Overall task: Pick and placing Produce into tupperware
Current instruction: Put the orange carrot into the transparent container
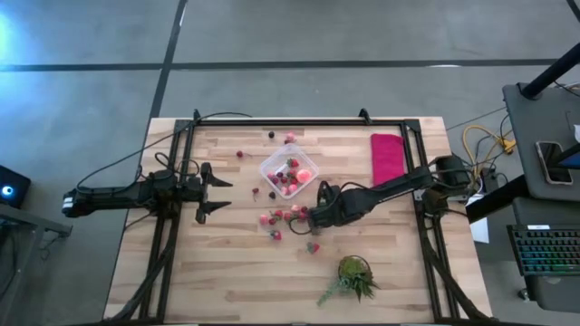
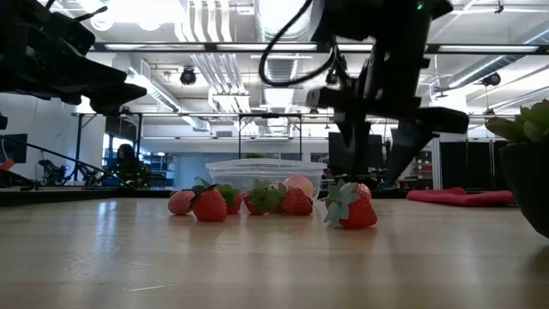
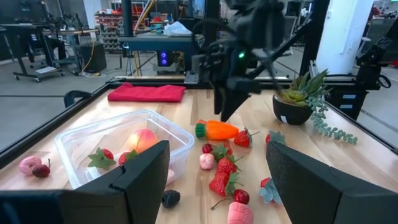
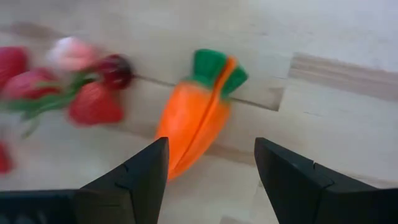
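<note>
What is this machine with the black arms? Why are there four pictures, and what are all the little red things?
It is a robot with two dark arms, each ending in a two-finger pincer called a gripper. One picture looks down from above, one peeks across the table top, and two come from cameras on the arms' wrists.

On the wooden table lie tiny toy fruits, mostly red strawberries, and an orange toy carrot. A clear plastic box already holds some pieces. There is also a pink cloth and a small green plant.

The right gripper hangs open just above the carrot, holding nothing. The left gripper waits open at the table's left side, also empty.
</note>
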`<state>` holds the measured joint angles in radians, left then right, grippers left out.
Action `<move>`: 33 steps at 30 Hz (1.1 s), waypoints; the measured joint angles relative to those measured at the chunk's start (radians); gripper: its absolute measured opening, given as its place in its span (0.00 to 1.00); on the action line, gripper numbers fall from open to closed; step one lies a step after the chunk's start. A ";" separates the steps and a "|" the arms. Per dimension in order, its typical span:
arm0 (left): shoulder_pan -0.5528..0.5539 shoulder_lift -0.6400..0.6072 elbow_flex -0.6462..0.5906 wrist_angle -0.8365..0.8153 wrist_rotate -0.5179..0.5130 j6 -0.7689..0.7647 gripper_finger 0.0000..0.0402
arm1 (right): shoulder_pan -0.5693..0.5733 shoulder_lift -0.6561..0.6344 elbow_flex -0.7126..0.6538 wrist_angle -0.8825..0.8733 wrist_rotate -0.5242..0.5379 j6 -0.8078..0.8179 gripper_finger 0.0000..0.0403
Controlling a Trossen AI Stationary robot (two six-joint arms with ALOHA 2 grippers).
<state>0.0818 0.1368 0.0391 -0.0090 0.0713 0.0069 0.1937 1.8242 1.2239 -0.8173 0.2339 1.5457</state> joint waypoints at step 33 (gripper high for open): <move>0.000 0.006 0.000 0.001 0.000 0.000 0.64 | -0.107 0.142 0.078 0.106 -0.076 -0.195 0.57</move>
<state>0.0820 0.1423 0.0391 -0.0079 0.0711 0.0069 0.0863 1.9663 1.3016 -0.7112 0.1577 1.3512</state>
